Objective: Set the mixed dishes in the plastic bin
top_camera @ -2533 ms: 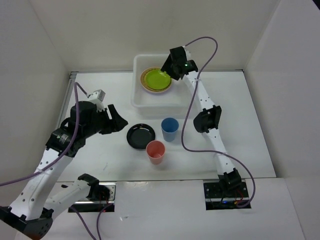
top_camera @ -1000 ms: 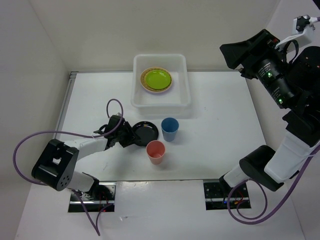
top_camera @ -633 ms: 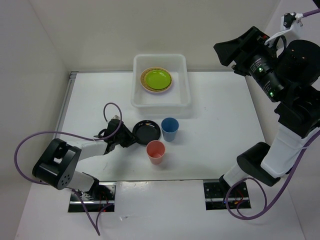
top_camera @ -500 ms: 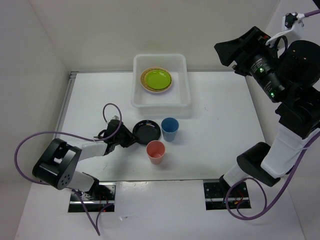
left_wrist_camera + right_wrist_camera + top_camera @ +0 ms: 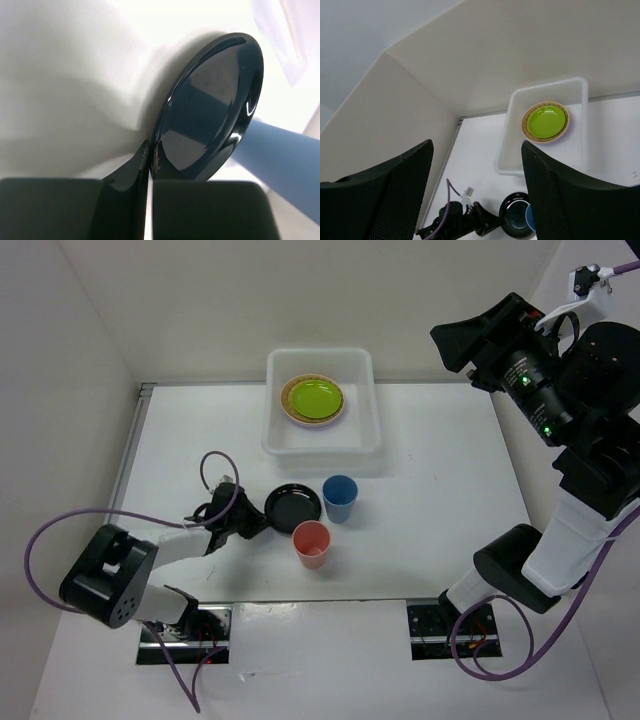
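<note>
1. Table (image 5: 450,490): white and walled on three sides. Only the top view shows all of it.

2. Right arm: raised high over the right side of the table. The right gripper (image 5: 468,345) is released: its wrist view shows the two fingers spread wide with nothing between them, looking down on the scene from afar.

3. Plastic bin (image 5: 345,438): stands at the far edge of the table near its middle, its sides square to the table's edges. It holds a lime green plate (image 5: 313,397) lying face up on a tan-rimmed plate (image 5: 288,405), in the far left part of the bin.

4. Left arm: stretched low along the table, pointing right. The left gripper (image 5: 150,155) is clenched on the near-left rim of the black plate (image 5: 293,507). Only the left wrist view shows this pinch. There the plate appears as a narrow ellipse, its long axis running away from the fingers toward upper right. The top view shows it round and face up, on the table in front of the bin.

5. Blue cup (image 5: 340,497): upright, mouth up, just beside the black plate's right edge. Contact cannot be determined.

6. Pink cup (image 5: 311,543): upright, nearer the arm bases, just below the black plate.
</note>
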{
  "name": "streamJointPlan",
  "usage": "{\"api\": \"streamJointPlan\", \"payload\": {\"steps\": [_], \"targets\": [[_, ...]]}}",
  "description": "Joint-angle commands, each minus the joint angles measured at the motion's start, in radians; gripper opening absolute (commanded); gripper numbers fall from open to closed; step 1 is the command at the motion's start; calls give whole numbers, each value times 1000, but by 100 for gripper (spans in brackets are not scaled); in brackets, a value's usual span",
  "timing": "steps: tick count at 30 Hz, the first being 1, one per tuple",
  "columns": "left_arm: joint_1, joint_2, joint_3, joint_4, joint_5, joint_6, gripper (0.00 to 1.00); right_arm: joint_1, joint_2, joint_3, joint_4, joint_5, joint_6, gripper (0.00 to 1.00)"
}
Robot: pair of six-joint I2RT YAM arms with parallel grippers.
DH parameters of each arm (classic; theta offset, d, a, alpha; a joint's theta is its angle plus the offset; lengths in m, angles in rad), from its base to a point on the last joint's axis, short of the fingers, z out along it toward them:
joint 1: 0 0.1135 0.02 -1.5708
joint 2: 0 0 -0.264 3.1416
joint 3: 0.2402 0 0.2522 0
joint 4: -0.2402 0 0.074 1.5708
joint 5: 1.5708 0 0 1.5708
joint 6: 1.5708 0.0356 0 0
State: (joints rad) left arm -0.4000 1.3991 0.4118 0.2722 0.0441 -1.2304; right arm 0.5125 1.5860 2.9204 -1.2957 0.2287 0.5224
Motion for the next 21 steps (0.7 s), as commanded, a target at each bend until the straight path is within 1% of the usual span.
{"api": "streamJointPlan", "payload": {"steps": [1, 2, 3, 4, 5, 6, 7, 8, 11, 14, 18, 21], "targets": [[-2, -160, -28, -276, -96, 42, 0, 1, 3, 17, -1, 1, -19, 76], [-2, -210, -16, -322, -117, 51, 0, 1, 3, 17, -1, 1, -19, 76], [-2, -262, -4, -409, -159, 51, 0, 1, 3, 17, -1, -8, -19, 76], [13, -364, -4, -450, -176, 51, 0, 1, 14, 26, -1, -8, -19, 76], [24, -412, 7, -525, -191, 80, 0, 1, 14, 26, -1, -8, -19, 76], [33, -457, 16, -565, -222, 89, 0, 1, 25, 37, -1, -18, -19, 76], [33, -538, 36, -602, -237, 98, 0, 1, 25, 37, -1, -28, -19, 76], [47, -575, 47, -667, -251, 112, 0, 1, 34, 48, -1, -28, -19, 76], [76, -705, 76, -773, -276, 112, 0, 1, 45, 59, -1, -46, -19, 76], [89, -807, 108, -844, -276, 112, 0, 1, 54, 68, -1, -55, -28, 76], [89, -908, 171, -881, -285, 91, 0, 1, 54, 68, -1, -55, -28, 76], [89, -917, 251, -871, -313, 91, 0, 1, 54, 68, -1, -35, -28, 76]]}}
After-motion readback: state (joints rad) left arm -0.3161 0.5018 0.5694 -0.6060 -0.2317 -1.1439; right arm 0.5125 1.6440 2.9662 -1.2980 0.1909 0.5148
